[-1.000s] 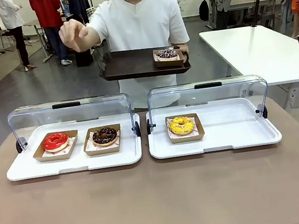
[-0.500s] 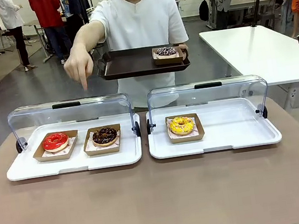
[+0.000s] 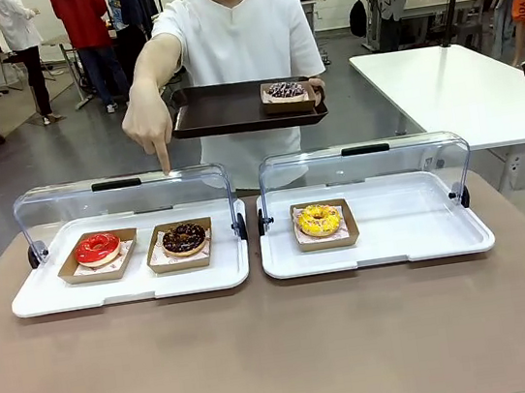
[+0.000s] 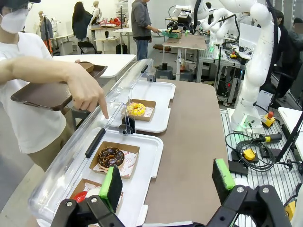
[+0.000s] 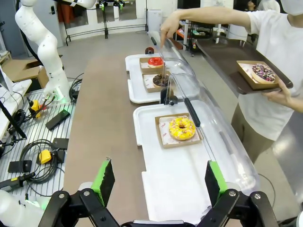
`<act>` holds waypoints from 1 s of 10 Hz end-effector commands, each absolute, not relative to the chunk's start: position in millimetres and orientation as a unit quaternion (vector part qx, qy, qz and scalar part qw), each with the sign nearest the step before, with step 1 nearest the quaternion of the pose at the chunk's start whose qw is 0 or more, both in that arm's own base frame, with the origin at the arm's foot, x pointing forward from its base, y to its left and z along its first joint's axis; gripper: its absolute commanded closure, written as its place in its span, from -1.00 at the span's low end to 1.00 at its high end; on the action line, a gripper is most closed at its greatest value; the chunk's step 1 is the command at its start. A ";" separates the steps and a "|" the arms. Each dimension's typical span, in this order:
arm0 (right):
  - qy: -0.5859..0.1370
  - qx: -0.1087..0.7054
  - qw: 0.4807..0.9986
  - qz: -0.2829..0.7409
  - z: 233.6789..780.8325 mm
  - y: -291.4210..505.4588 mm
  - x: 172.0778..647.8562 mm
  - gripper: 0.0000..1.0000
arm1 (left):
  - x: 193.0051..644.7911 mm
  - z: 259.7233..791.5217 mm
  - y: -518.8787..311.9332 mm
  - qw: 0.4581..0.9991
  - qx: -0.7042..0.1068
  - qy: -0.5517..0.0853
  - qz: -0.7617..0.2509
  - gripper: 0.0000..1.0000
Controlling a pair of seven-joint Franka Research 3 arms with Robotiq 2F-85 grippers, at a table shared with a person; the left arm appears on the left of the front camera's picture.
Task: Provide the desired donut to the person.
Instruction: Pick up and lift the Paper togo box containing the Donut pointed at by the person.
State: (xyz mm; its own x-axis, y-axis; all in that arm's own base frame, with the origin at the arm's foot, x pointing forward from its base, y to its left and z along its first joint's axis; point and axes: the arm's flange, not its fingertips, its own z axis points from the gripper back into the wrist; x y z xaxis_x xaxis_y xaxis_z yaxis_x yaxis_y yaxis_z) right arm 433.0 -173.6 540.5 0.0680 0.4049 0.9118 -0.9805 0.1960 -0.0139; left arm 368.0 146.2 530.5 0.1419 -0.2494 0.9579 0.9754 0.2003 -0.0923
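Observation:
The person stands at the far side and holds a dark brown tray bearing a boxed sprinkled donut. Their other hand points an index finger down over the left case's lid, above the chocolate donut. A red donut lies to its left, and a yellow donut lies in the right case. My left gripper is open and empty, high above the table. My right gripper is open and empty, short of the yellow donut.
Two white trays carry clear lids open towards me. A white table stands at the back right. Bystanders walk behind. Cables and control boxes lie beside the brown tabletop.
The person's raised hand has come down and forward, and its finger now points at the chocolate donut. The held tray has shifted slightly left. Neither gripper has changed.

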 end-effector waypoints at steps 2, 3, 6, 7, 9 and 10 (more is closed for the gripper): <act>-0.425 0.337 0.647 0.535 540.5 -170.9 430.6 -1.00 | 366.3 531.4 146.6 0.630 -0.412 -0.448 -0.482 -1.00; -0.425 0.337 0.647 0.535 540.5 -170.9 430.6 -1.00 | 366.3 531.4 146.6 0.630 -0.412 -0.448 -0.482 -1.00; -0.425 0.337 0.647 0.535 540.5 -170.9 430.6 -1.00 | 364.8 543.2 136.9 0.642 -0.377 -0.418 -0.520 -1.00; -0.425 0.337 0.647 0.535 540.5 -170.9 430.6 -1.00 | 364.1 554.8 126.3 0.660 -0.341 -0.400 -0.537 -1.00; -0.425 0.337 0.647 0.535 540.5 -170.9 430.6 -1.00 | 367.5 583.0 90.6 0.702 -0.267 -0.296 -0.591 -1.00; -0.425 0.337 0.647 0.535 540.5 -170.9 430.6 -1.00 | 370.6 593.0 67.5 0.725 -0.216 -0.239 -0.609 -1.00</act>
State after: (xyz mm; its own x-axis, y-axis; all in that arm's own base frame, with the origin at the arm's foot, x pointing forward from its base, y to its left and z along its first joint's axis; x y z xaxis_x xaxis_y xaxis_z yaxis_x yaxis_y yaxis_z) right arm 433.0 -173.1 540.7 0.0674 0.4053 0.9117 -0.9806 0.1952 -0.0143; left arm 369.0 89.4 586.6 0.1052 -0.6582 0.7455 0.9869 0.1614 0.0032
